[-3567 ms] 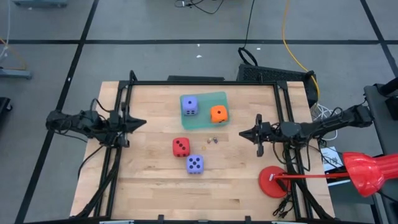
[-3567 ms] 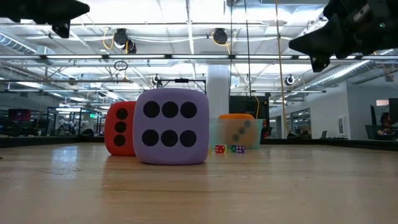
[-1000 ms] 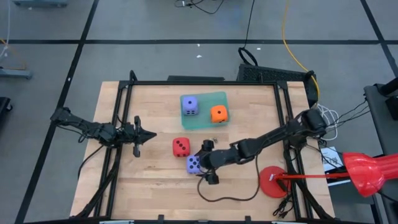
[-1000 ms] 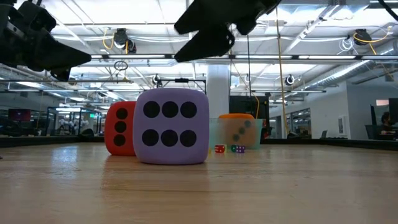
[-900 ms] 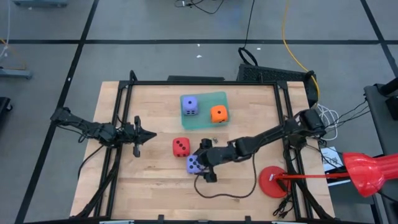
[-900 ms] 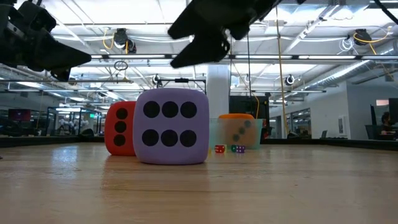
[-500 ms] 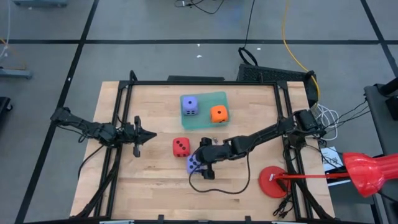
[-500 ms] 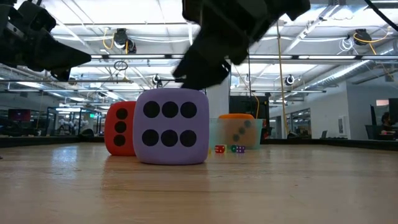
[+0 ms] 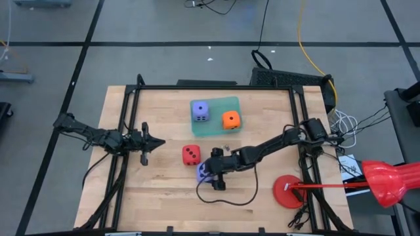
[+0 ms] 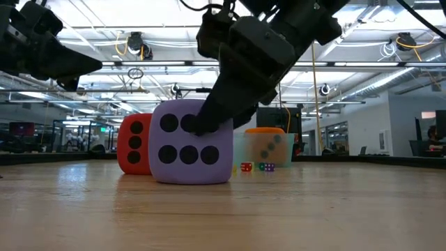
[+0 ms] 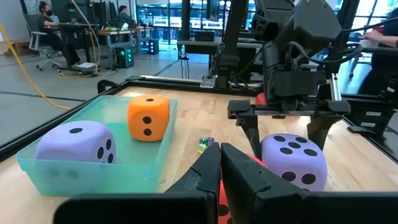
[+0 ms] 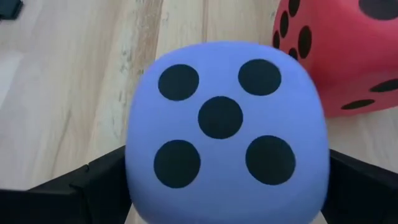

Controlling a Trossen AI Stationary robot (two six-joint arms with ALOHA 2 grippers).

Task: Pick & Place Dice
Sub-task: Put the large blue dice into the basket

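A purple-blue die (image 9: 202,172) rests on the wooden table, its five-pip face up (image 12: 224,124). My right gripper (image 9: 210,172) is open and has come down over it from above, one finger on the die's near side (image 10: 203,120) and one on its far side. A red die (image 9: 191,155) sits just beyond it. Another purple-blue die (image 9: 200,111) and an orange die (image 9: 230,119) lie in a green tray (image 9: 216,130). My left gripper (image 9: 157,142) is shut and hovers at the table's left. My right gripper straddles the purple-blue die's near and far faces (image 11: 292,155) from above, fingers (image 11: 250,134) pointing down. The die sits flat on the table. I cannot tell whether the fingers touch it.
A few tiny dice (image 9: 225,147) lie between the tray and the red die. A black cable (image 9: 230,198) loops on the table near the right gripper. A red round base (image 9: 287,191) stands at the right edge. Black frame rails (image 9: 128,118) run along both sides.
My right gripper has moved toward the table's left and down, from beside and above the purple-blue die to straddling it, and has opened. The dice have not moved.
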